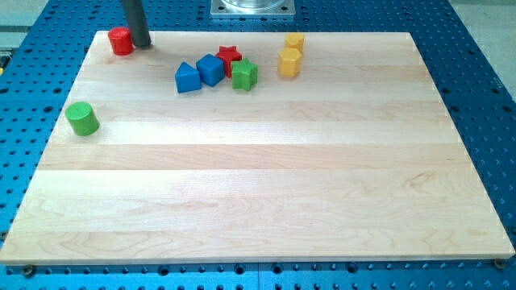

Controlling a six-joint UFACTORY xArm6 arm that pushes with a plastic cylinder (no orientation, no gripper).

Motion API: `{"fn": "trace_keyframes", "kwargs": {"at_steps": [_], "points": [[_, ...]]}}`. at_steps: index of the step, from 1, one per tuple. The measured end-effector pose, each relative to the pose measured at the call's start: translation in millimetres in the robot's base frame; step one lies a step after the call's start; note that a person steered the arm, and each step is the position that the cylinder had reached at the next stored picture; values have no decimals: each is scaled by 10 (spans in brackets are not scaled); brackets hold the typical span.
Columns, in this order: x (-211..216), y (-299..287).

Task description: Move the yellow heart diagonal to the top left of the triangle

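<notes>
Two yellow blocks sit near the board's top edge, right of centre: a smaller one (294, 40) closest to the edge and a larger one (289, 62) just below it, the two touching or nearly so. I cannot tell from this view which of them is the heart. To their left lies a tight cluster: a green block (245, 76), a red star (229, 56) behind it, a blue cube (210, 69) touching the star, and at the cluster's left end the blue triangle-like block (187, 78), touching or just beside the cube. The yellow pair lies to the right of the triangle, on the far side of the cluster from it. My tip (142, 45) rests on the wooden board (258, 193) near the top left corner, just beside a red cylinder (121, 41) on its right side; contact between them cannot be confirmed. The rod carries no jaws, so it holds nothing, and it is well apart from both yellow blocks. A green cylinder (82, 118) stands alone near the board's left edge. The board lies on a blue perforated bench (476, 64).
</notes>
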State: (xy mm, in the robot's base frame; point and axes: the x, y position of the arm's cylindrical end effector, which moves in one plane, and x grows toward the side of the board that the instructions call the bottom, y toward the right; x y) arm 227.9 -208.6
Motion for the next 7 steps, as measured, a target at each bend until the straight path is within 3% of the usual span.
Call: {"fn": "trace_keyframes", "kwargs": {"at_steps": [1,2,3,4,5,6,7], "points": [[-10,927],[-124,2233],[-349,2827],[-287,3229],[182,2791],[302,1708],[311,1282]]}}
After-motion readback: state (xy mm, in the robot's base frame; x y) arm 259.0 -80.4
